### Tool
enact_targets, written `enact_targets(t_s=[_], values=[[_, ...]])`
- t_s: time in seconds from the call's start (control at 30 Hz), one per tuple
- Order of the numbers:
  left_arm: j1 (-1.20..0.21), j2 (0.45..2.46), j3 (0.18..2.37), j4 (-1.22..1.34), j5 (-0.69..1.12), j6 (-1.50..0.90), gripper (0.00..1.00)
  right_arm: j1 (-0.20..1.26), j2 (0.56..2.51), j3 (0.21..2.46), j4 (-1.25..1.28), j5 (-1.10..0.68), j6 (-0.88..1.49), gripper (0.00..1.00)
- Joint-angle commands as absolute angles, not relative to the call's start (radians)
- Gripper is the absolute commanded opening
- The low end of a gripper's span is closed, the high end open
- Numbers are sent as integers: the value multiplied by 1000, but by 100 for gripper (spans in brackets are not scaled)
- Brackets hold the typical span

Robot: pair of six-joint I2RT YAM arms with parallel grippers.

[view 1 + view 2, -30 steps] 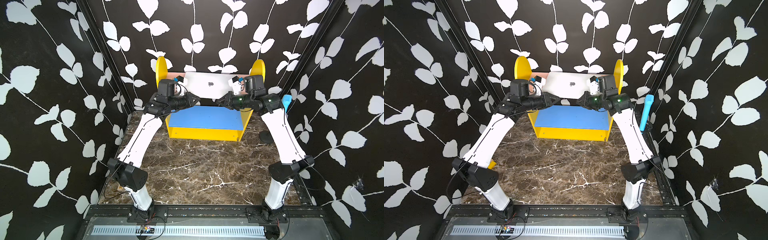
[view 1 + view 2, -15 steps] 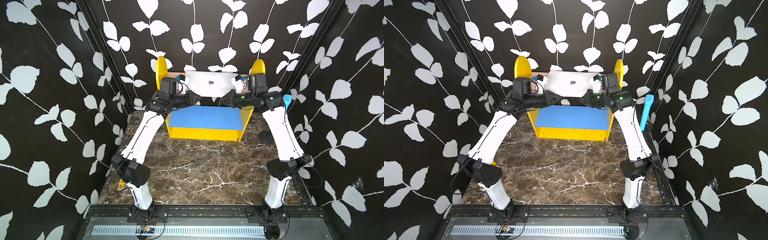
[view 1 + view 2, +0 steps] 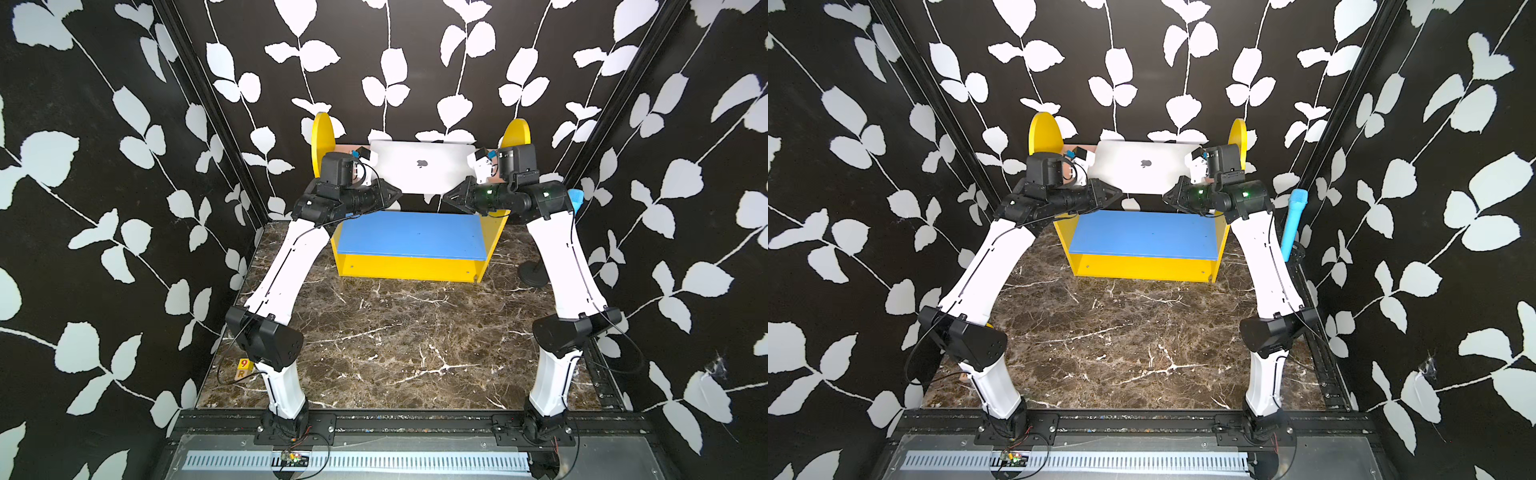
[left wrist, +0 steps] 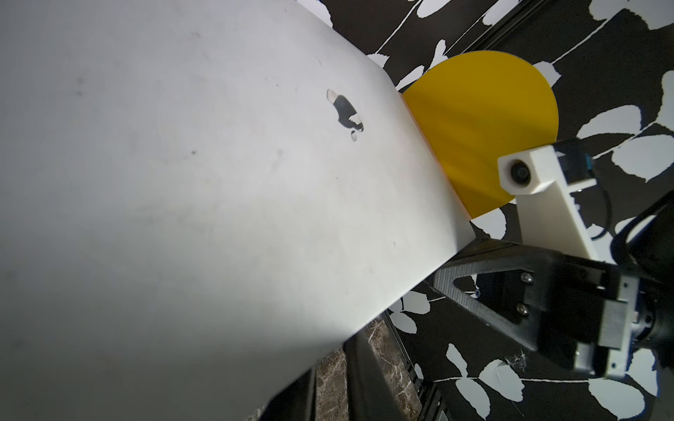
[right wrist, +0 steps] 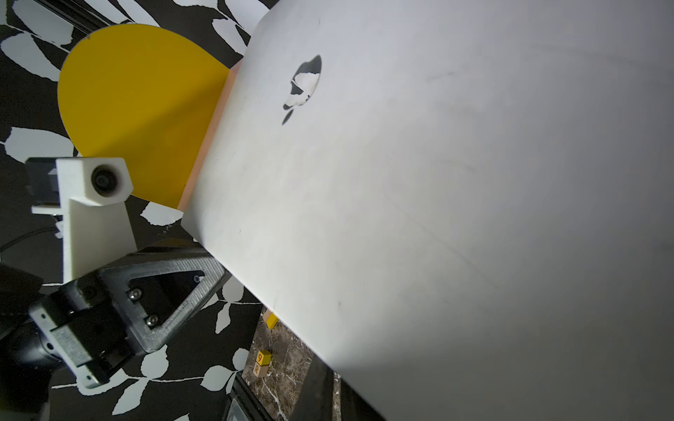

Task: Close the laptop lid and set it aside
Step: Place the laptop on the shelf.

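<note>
Black walls with white leaves stand around a brown stone table, with a yellow shelf at 12 o'clock. The laptop sits up on top of the shelf, lid facing up. The left gripper, pressed together, touches the laptop's 7 o'clock corner, and the right gripper, pressed together too, touches its 5 o'clock corner, both from below.

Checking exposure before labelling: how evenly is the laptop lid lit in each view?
Both top views: the laptop lid bright, almost washed out; left wrist view: it fades to dull grey near the camera; right wrist view: likewise, apple logo mirroring wallpaper leaves.
</note>
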State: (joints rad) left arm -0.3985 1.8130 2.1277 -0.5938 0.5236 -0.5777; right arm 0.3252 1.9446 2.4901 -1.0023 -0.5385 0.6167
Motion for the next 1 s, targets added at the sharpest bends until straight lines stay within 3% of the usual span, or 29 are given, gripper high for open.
enact_targets(t_s=[0.0, 0.97], values=[[-382, 1813, 2160, -585, 498, -564, 18, 309, 1959, 2519, -960, -518, 607, 10], [-344, 1852, 2227, -617, 493, -562, 18, 268, 1992, 2546, -940, -522, 626, 10]])
